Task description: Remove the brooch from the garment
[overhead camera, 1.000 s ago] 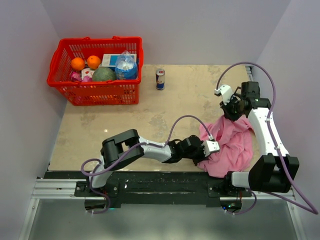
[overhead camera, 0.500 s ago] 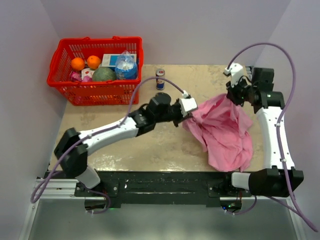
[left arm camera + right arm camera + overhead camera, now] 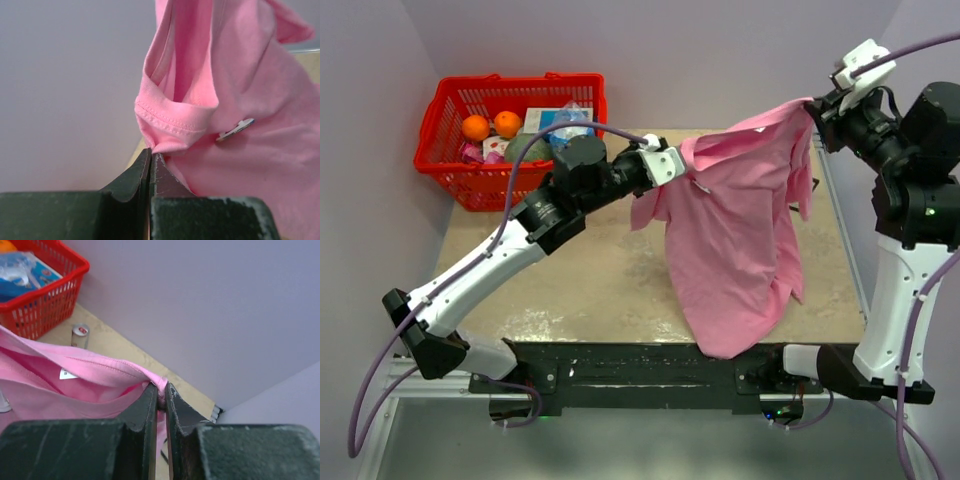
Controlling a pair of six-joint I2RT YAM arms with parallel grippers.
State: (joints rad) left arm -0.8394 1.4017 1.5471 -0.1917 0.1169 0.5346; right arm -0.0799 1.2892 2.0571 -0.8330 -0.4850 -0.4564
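The garment [image 3: 735, 230], a pink shirt, hangs spread in the air between my two grippers, its lower end near the table's front edge. My left gripper [image 3: 682, 165] is shut on a hemmed fold at the shirt's upper left, seen close in the left wrist view [image 3: 151, 151]. My right gripper [image 3: 813, 106] is shut on a seamed edge at its upper right, seen close in the right wrist view [image 3: 162, 389]. The brooch [image 3: 235, 130], a small whitish-silver disc seen edge-on, sits on the cloth just right of the left gripper's fold.
A red basket [image 3: 510, 188] of groceries stands at the back left and also shows in the right wrist view [image 3: 47, 302]. A drink can [image 3: 80, 335] stands on the table beside it. Walls close in on three sides.
Both arms rose and moved back, lifting the shirt off the table and spreading it. The left arm swung from the front to the back centre, still gripping the cloth.
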